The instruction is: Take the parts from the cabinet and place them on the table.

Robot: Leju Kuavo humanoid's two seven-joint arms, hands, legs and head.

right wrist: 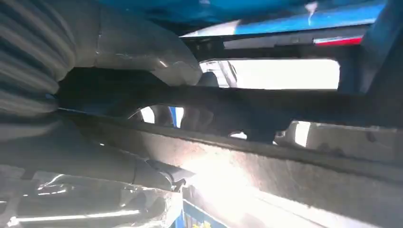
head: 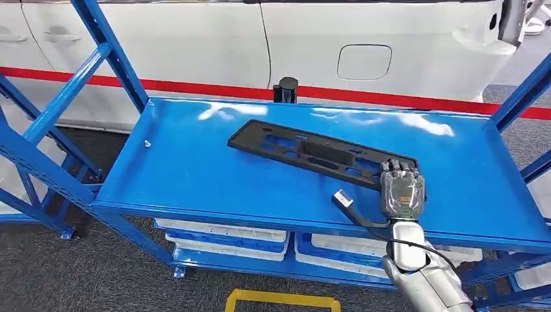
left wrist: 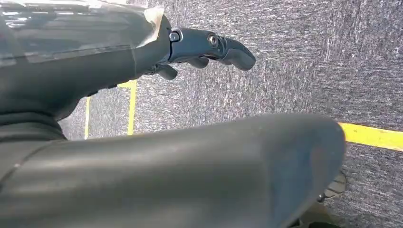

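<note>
Behind the blue metal shelving unit stands a white car body with a red stripe along its lower edge, and grey carpet covers the floor. On the top shelf lies a long, flat black plastic panel with rectangular cut-outs, set at a slant across the middle of the surface. The right hand has its fingers on the panel's near right end; the right wrist view shows the dark edge of the panel running between the thumb and the fingers, so the hand grips it there. A small pale screw-like bit sits near the shelf's left edge, well apart from the panel. White and blue trays are stacked on the shelf below. The left hand hangs over grey carpet marked with yellow tape lines, fingers loosely extended and holding nothing.
</note>
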